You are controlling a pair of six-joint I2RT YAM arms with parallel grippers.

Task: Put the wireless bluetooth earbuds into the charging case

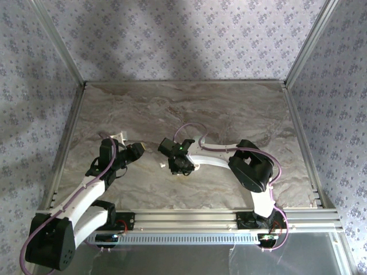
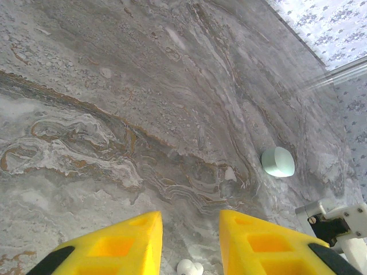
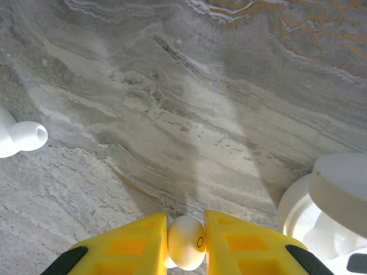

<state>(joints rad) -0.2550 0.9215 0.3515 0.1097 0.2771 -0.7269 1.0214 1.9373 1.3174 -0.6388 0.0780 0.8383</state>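
Left gripper [image 2: 190,229]: I see its yellow fingers [image 2: 120,243] part open, with nothing gripped. It hangs over the table [image 1: 229,109], left of centre in the top view.

Near earbud [image 2: 190,267]: a small white bit lying on the marble at the bottom edge of my left wrist view. It lies beyond and below the fingers, and touches neither one.

Mint case [image 2: 277,162]: a closed oval, lying on the marble well ahead and to the right of the left fingers, near the table's middle.

Right gripper [image 3: 186,224]: its jaws are closed almost together, clamping a small white piece. In the top view it sits near the table's middle, pointing almost straight down.

Held earbud [image 3: 186,242]: a rounded white bud pinched between the two yellow pads [image 3: 143,243], with a small dark ring mark on its face. It is off the white case, to its left.

Loose earbud [image 3: 24,137]: lying on the marble at the left edge of my right wrist view, well apart from the right fingers. I cannot tell whether it is the same one the left wrist sees.

White case [image 3: 298,209]: at the right edge of the right wrist view, lid up and body open, just right of the right gripper. I cannot make out what is in its wells.

White speck [image 1: 163,165]: on the marble between the two grippers in the top view, too small for me to identify.
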